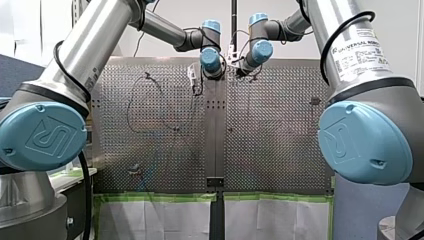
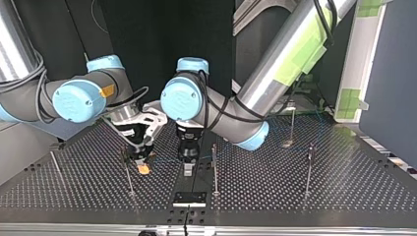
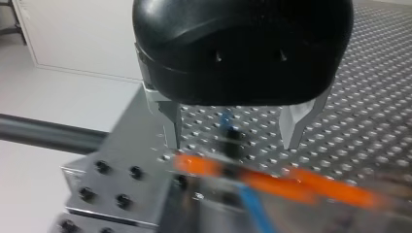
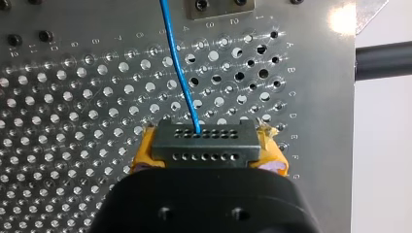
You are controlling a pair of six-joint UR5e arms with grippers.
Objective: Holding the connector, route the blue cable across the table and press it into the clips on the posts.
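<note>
In the right wrist view a black connector (image 4: pixel 203 144) with rows of small holes sits clamped between my right gripper's (image 4: pixel 209 160) yellow pads (image 4: pixel 143 158). The blue cable (image 4: pixel 180 63) leaves its top and runs away over the perforated table (image 4: pixel 73 97). My left gripper (image 3: pixel 233 143) hangs open just above the table, metal fingers (image 3: pixel 172 128) wide apart, with a stretch of blue cable (image 3: pixel 226 119) between them and orange blur just ahead. In the top view my right gripper (image 2: pixel 142 166) is at the left and my left gripper (image 2: pixel 187 167) beside it, near the table's middle seam.
Thin upright posts stand on the table in the top view: one (image 2: pixel 128 177) by my right gripper, one (image 2: pixel 214 169) beside my left gripper, others at the right (image 2: pixel 309 169) and further back (image 2: pixel 292 123). A small bolted plate (image 2: pixel 189 198) lies at the near edge.
</note>
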